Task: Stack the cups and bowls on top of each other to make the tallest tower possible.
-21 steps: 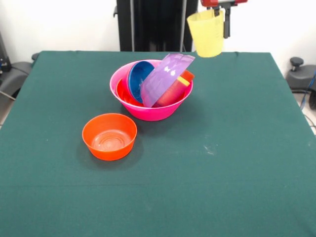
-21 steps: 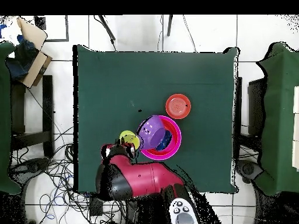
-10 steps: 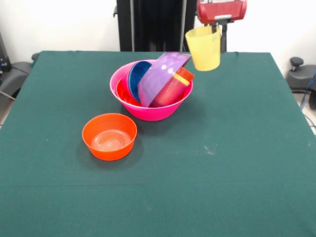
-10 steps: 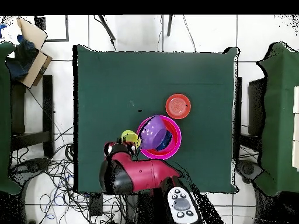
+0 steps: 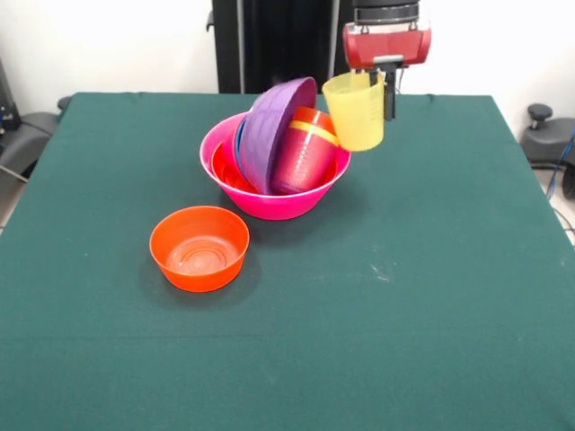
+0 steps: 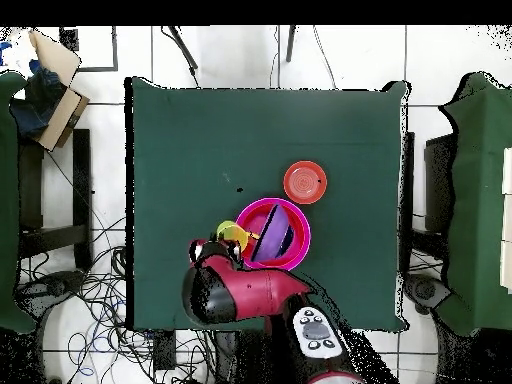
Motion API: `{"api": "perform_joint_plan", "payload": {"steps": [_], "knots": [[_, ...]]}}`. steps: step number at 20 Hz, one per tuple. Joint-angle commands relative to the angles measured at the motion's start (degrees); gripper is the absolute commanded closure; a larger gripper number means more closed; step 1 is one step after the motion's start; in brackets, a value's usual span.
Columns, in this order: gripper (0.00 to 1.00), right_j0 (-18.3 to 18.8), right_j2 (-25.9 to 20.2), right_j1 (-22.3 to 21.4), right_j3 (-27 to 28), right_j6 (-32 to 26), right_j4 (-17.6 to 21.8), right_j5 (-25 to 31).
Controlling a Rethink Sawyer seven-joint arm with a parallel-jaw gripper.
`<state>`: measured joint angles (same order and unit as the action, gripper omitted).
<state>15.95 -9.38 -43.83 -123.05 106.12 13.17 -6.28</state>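
Observation:
My gripper (image 5: 380, 95) is shut on the rim of a yellow cup (image 5: 356, 110), holding it upright in the air just right of the tower. The tower's base is a big pink bowl (image 5: 269, 206) on the green table. Inside it a purple bowl (image 5: 268, 135) stands tipped on its edge. Against that bowl leans a pile of cups (image 5: 305, 150) lying on its side, orange with a yellow band. A wide orange bowl (image 5: 225, 171) lines the pink one. From overhead, the yellow cup (image 6: 232, 234) touches the pink bowl's rim (image 6: 301, 216). A small orange bowl (image 5: 199, 248) sits apart, upright.
The green table (image 5: 431, 296) ends close behind the pink bowl on the robot's side. My red arm (image 6: 250, 297) covers that table edge from overhead. Other green-covered tables flank the table, and a cardboard box (image 6: 55, 80) sits off one corner.
My gripper has come down and moved toward the pink bowl with the yellow cup. The purple bowl has tipped more upright and now hides the blue bowl.

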Motion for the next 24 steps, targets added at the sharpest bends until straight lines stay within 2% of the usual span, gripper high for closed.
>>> {"api": "perform_joint_plan", "payload": {"steps": [1, 8, 13, 18, 21, 24], "knots": [[1.0, 2.5, -0.9, 3.7, 4.0, 6.2, 2.5, -2.4], [1.0, 7.3, -4.7, -1.0, 0.5, 5.0, 4.0, 1.0], [1.0, 13.7, -11.1, -9.1, -4.8, 3.8, 4.0, 6.9], [1.0, 18.3, -16.7, -14.1, -7.8, 2.7, 2.3, 10.8], [1.0, 21.5, -19.6, -15.7, -9.1, 1.6, 2.1, 12.3], [1.0, 23.4, -20.6, -15.6, -8.7, 0.6, 2.8, 13.1]]}}
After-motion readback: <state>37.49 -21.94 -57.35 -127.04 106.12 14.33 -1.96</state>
